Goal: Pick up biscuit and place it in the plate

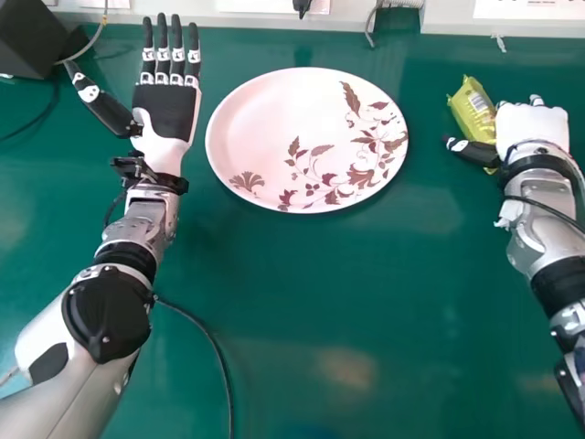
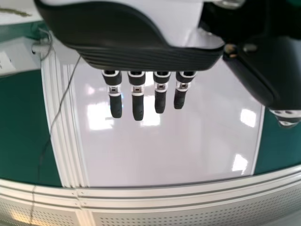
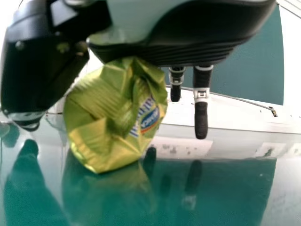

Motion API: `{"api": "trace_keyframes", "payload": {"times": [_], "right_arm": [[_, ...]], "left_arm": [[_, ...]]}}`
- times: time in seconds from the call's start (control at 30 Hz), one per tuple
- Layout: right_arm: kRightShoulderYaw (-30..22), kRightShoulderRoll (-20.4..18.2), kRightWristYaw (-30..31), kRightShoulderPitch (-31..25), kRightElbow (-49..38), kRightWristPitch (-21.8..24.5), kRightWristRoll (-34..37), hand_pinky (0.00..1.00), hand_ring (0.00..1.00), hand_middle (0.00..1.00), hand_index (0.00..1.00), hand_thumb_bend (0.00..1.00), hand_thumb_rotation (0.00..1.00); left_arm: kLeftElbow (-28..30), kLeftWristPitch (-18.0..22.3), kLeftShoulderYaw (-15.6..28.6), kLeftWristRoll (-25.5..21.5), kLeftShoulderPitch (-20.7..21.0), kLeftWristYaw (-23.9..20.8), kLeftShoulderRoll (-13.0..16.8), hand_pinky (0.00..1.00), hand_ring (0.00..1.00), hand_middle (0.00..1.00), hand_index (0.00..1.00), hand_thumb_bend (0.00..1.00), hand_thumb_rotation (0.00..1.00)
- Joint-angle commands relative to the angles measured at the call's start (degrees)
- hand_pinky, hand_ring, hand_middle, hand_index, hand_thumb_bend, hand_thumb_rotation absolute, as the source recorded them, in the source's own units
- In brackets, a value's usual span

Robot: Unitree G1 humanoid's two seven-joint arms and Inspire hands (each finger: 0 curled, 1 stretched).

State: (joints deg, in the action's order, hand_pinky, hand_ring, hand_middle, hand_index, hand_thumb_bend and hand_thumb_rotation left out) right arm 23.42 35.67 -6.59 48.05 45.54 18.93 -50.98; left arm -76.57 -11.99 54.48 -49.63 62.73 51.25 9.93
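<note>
Head view: the biscuit packet (image 1: 473, 108) sits in the upper right of the frame, right against my right hand (image 1: 533, 128). Whether I have it gripped or am only against it, I cannot tell. The crinkled, glossy yellow-green wrapper looks soft and a bit slippery. I'd expect almost no weight, with something brittle inside, so a hard squeeze could crush it. I should take it across its middle, over the body of the biscuit, since a loose crimped end might fold and slide away. A gentle, even hold ought to do.

Next outward, the plate (image 1: 265, 119) lies upper centre on the green table (image 1: 302, 293), pink with brown leaves, well apart from the packet. My left hand (image 1: 166, 110) is idle at upper left, fingers straight. The placing remains to be done.
</note>
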Motion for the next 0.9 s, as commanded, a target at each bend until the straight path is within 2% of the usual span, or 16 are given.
{"api": "trace_keyframes", "payload": {"times": [0.0,0.17,0.3,0.33,0.37,0.43,0.53,0.67,0.87], "right_arm": [[-0.07,0.88,0.51,-1.35,-0.96,0.2,0.39,0.49,0.52,0.73,0.85,0.96,0.0],[-0.43,1.31,0.6,-1.92,-2.34,-0.24,0.72,0.37,0.44,0.61,0.75,0.98,0.0],[-0.16,1.49,0.26,-2.13,-3.0,0.12,0.16,0.28,0.39,0.55,0.66,0.98,0.0],[-0.31,1.5,0.23,-2.23,-3.24,0.13,0.3,0.27,0.42,0.55,0.66,0.74,0.0],[-0.33,1.59,0.6,-2.29,-3.52,0.18,0.36,0.25,0.44,0.52,0.65,0.63,0.0],[-0.38,1.52,0.27,-2.27,-3.44,0.25,0.36,0.24,0.42,0.52,0.64,0.53,0.0],[-0.28,1.52,0.32,-2.26,-3.83,0.7,0.04,0.19,0.42,0.52,0.6,0.51,0.0],[-0.41,1.63,0.83,-2.41,-4.54,0.99,0.09,0.15,0.41,0.52,0.58,0.5,0.0],[-0.79,1.61,0.51,-2.59,-4.89,0.84,0.35,0.16,0.41,0.52,0.5,0.5,0.0]], "left_arm": [[0.01,-0.78,0.85,-1.01,-0.13,-0.21,0.2,0.93,0.92,1.0,1.0,1.0,0.42],[-0.09,-1.96,1.46,-1.8,0.01,-2.71,0.48,0.95,0.92,1.0,1.0,1.0,0.4],[-0.15,-3.09,2.51,-2.69,0.08,-4.57,0.53,0.9,0.91,0.99,1.0,1.0,0.42],[-0.21,-4.04,3.01,-3.21,0.11,-4.92,0.55,0.91,0.91,0.99,1.0,1.0,0.42],[-0.22,-4.62,3.36,-3.6,0.14,-5.09,0.52,0.92,0.91,0.99,1.0,1.0,0.42],[-0.23,-5.93,3.52,-4.09,0.13,-5.53,0.66,0.92,0.92,0.99,1.0,1.0,0.41],[-0.14,-6.33,3.53,-4.33,0.14,-6.22,0.73,0.9,0.91,0.99,1.0,1.0,0.42],[0.1,-4.0,2.7,-3.26,0.17,-6.23,0.64,0.93,0.91,0.99,1.0,1.0,0.42],[0.06,-3.88,2.53,-3.22,0.11,-5.55,0.76,0.93,0.91,0.99,1.0,1.0,0.42]]}}
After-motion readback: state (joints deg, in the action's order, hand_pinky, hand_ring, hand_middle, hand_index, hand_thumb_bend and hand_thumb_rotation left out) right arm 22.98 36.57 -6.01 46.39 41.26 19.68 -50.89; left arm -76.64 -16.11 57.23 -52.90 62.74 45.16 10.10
